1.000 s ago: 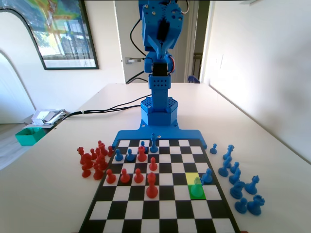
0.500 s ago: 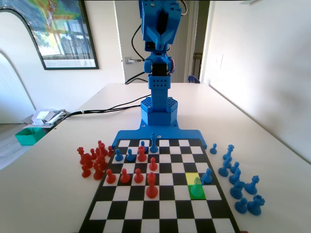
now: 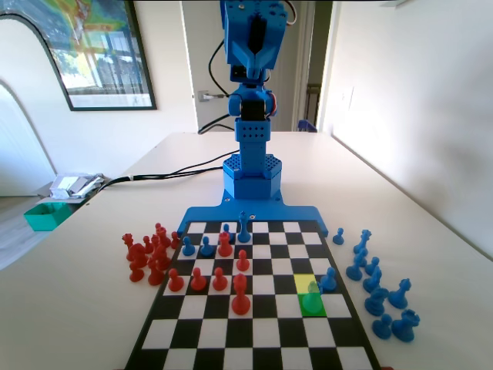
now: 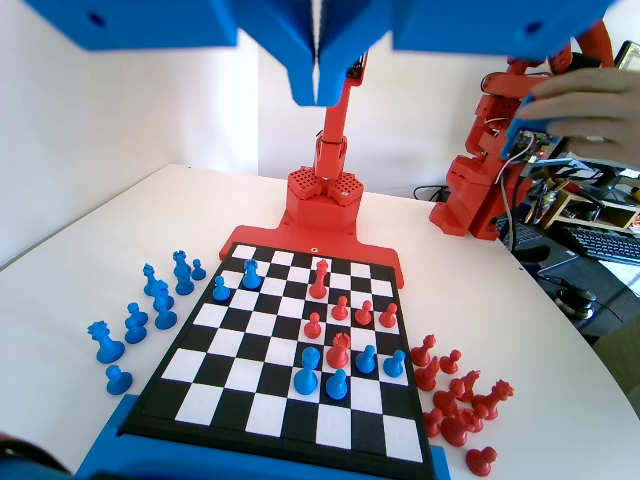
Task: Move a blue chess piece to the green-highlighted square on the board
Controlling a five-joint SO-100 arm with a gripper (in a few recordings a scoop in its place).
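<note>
A white table [image 3: 92, 308] carries my chessboard [image 3: 254, 339], lying flat at the lower centre of the fixed view. Red pieces [image 3: 146, 254] stand on the tabletop left of the board and blue pieces [image 3: 377, 285] right of it. A black cable [image 3: 166, 173] crosses the table's left side.

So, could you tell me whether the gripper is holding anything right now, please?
Nothing: the gripper is shut and empty, raised high above the board.
</note>
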